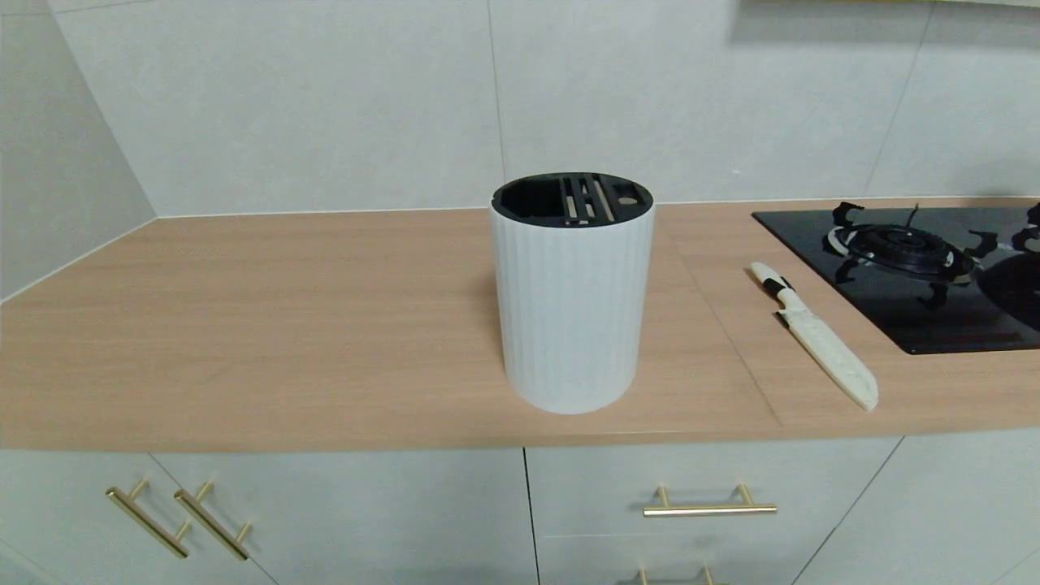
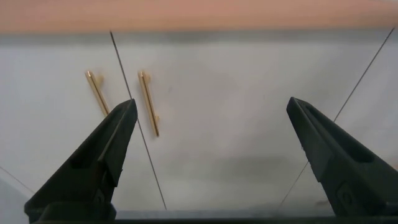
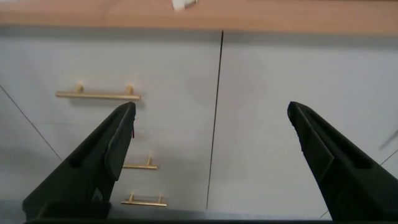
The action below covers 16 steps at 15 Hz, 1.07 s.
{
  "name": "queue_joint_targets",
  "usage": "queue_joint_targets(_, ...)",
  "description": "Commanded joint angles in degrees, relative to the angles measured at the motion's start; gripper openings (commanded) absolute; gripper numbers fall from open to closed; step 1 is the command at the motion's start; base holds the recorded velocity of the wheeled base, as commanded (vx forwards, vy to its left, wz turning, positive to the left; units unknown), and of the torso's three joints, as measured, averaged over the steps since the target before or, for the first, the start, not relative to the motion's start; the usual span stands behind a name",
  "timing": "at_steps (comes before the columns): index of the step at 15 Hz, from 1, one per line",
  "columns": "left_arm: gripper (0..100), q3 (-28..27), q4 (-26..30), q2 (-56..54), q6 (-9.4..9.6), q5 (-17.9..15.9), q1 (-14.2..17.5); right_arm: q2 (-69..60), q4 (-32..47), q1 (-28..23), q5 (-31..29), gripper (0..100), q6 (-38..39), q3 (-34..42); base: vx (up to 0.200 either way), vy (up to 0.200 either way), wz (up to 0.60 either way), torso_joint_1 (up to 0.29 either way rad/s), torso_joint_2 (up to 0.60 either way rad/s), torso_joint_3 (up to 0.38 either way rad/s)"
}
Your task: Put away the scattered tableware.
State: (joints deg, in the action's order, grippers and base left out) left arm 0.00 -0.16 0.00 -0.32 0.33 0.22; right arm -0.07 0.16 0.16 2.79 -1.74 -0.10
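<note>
Left fingers (image 2: 93,162) and right fingers (image 3: 93,162): dark grey, tapered wedges.

We see a white, ribbed, cylindrical knife holder (image 1: 571,309) standing upright on the wooden countertop (image 1: 244,341). Its black top insert has one wide opening at nine o'clock, several narrow slots in the middle and a small round hole at three o'clock. At the holder's three o'clock, well apart from it, we find a kitchen knife (image 1: 815,335) lying flat. It has a cream blade and a pale handle with a black band. The handle points to eleven o'clock and the tip to five o'clock, near the counter's front edge.
</note>
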Motion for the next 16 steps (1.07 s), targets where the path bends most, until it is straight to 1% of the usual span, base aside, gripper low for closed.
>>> queue_joint_targets(1,100,0.0,0.0,0.1,-0.03,0.0,0.0,0.1,0.0,0.0,0.1,100,0.0,0.0,0.0,0.0,0.0,0.212,-0.48,-0.276)
queue_joint_targets(9,100,0.0,0.0,0.1,-0.03,0.0,0.0,0.1,0.0,0.0,0.0,100,0.0,0.0,0.0,0.0,0.0,0.232,-0.51,-0.284)
queue_joint_targets(16,100,0.0,0.0,0.1,-0.03,0.0,0.0,0.1,0.0,0.0,0.0,100,0.0,0.0,0.0,0.0,0.0,0.269,-0.57,-0.302)
